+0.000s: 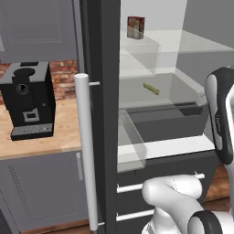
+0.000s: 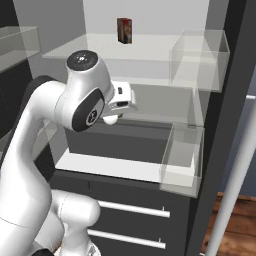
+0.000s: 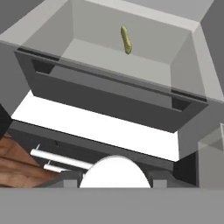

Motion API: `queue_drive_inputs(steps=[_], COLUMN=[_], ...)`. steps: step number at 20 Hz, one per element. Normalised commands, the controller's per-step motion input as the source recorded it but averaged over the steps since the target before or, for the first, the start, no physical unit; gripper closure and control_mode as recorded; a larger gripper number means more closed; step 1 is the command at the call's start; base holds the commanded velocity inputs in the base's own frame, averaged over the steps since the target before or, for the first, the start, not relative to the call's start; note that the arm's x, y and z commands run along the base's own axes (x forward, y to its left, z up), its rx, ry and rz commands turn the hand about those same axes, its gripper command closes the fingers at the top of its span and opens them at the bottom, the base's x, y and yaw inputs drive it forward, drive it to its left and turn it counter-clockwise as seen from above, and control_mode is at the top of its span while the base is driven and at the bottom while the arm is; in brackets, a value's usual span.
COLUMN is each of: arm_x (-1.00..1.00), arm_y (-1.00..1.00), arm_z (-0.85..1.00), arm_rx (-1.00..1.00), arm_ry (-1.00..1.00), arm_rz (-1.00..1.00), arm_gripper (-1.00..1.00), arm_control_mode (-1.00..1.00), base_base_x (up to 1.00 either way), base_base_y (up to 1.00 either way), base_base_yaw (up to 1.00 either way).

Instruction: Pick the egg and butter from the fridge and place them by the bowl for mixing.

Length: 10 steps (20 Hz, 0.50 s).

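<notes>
1. Red brick backs the far left of the kitchen as I see it from the left base view. Below it runs a pale wooden surface over matte grey cabinet doors.
2. On that surface stands a boxy black coffee machine with a grey drip tray.
3. Next comes the fridge, tall and dark grey. Its door is swung open, and a long, pale, smooth bar handle runs down the door's edge.
4. Inside, I see translucent shelves, and a small reddish-brown box stands upright on the top one.
5. The butter is a thin, pale yellowish-green stick. It lies alone on a clear, glassy shelf at mid height, set at a slant.
6. Under the glassy shelf is a flat white shelf.
7. The egg is a small, plain white, smooth oval. It is off the glassy shelf, in front of the fridge's open interior.
8. My end effector is pinching the egg, whose rounded top bulges between the dark fingertips in the hand view.
</notes>
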Motion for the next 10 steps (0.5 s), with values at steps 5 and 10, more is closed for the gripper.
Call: queue_drive_inputs(steps=[5,10], arm_x=[0.00,0.00], arm_y=[0.00,0.00], arm_z=[0.00,0.00], arm_rx=[0.00,0.00], arm_ry=[0.00,0.00], arm_rz=[0.00,0.00], arm_gripper=[1.00,1.00], arm_control_mode=[1.00,1.00], base_base_x=[0.00,-0.53], base_base_y=[0.00,0.00], base_base_yaw=[0.00,-0.05])
